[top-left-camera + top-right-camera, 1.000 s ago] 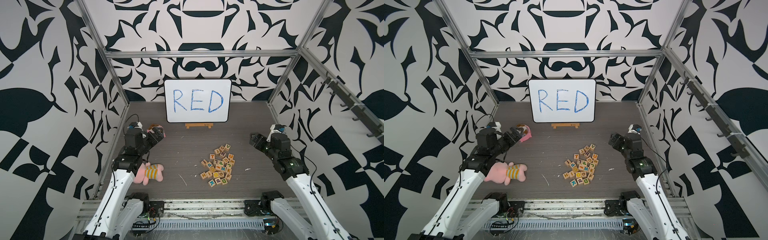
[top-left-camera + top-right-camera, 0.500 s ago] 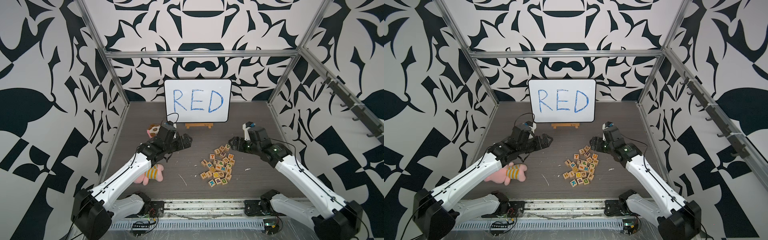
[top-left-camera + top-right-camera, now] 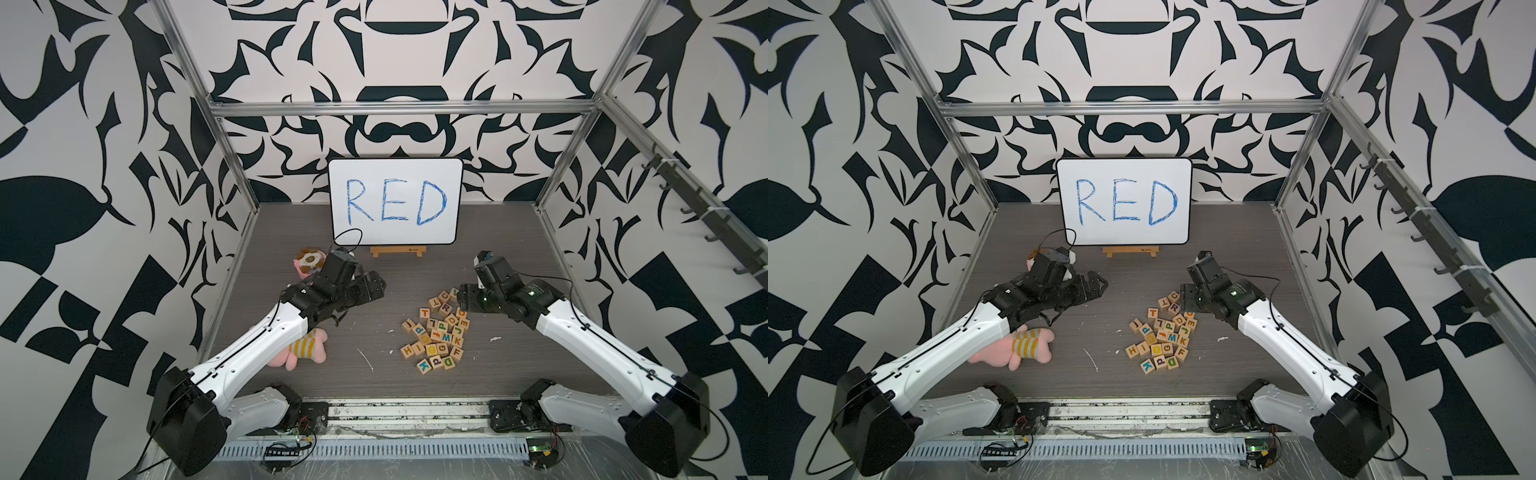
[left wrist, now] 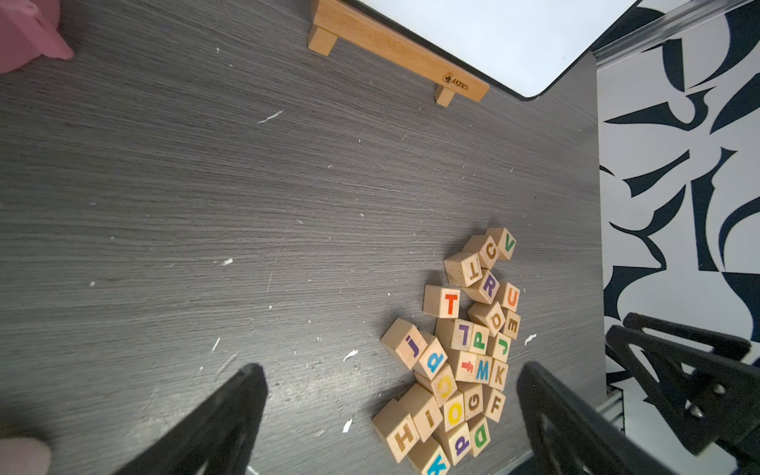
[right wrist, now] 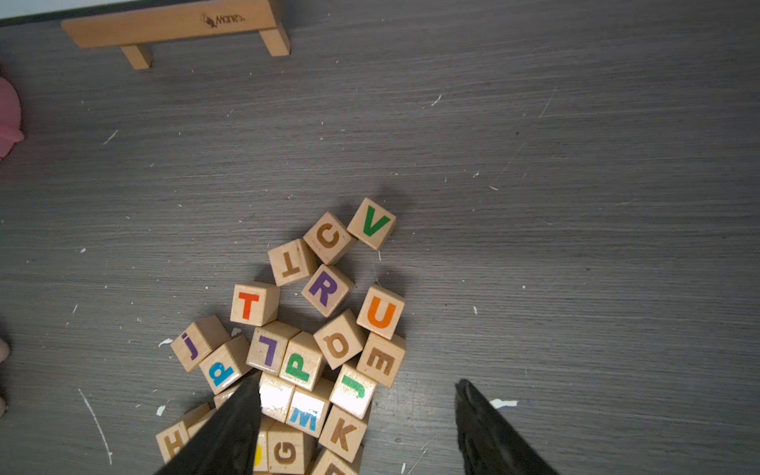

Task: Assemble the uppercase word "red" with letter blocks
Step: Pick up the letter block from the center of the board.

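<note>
Since no row is laid out yet, I begin at the near edge of the letter blocks (image 3: 436, 332), a loose heap on the worktop (image 3: 415, 274): the green D (image 3: 448, 362) lies closest, with E (image 5: 380, 360) and R (image 5: 327, 290) deeper in, hemmed by neighbours. They look like light, hard, smooth cubes, so I'd pinch two opposite flat faces squarely. My right hand (image 5: 357, 386) hovers over the heap, fingers apart and empty. My left hand (image 3: 377, 289) gapes wide and empty over bare worktop. Beyond stands the whiteboard (image 3: 395, 199).
</note>
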### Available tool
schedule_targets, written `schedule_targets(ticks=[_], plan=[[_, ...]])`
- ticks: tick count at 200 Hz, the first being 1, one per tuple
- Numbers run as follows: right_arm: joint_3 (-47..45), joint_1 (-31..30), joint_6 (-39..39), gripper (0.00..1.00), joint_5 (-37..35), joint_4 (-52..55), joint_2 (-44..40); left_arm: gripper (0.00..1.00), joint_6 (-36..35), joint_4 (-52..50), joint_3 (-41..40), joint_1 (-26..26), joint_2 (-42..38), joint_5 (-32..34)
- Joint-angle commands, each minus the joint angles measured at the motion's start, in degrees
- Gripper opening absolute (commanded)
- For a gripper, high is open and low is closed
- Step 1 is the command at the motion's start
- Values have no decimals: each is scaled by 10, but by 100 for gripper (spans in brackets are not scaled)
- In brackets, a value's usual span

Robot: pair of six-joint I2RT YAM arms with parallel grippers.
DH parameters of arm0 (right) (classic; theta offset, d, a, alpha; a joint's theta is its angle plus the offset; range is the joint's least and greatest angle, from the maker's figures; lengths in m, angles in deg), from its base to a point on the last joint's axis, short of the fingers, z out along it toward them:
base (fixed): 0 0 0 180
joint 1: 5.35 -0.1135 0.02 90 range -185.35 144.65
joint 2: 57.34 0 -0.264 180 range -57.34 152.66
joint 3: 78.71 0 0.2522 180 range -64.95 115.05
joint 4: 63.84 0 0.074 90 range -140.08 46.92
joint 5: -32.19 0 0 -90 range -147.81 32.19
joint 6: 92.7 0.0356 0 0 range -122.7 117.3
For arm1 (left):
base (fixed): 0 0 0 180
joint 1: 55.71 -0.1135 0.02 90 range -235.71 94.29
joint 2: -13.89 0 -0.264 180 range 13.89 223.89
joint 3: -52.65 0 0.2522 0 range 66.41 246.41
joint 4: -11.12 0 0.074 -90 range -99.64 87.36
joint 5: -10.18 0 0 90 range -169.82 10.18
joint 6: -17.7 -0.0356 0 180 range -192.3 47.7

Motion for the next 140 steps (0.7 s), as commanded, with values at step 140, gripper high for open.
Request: schedule_targets(ticks=[140], plan=[[-5, -2, 9, 63, -42, 6, -13, 100, 27, -10, 0, 1, -18, 15]])
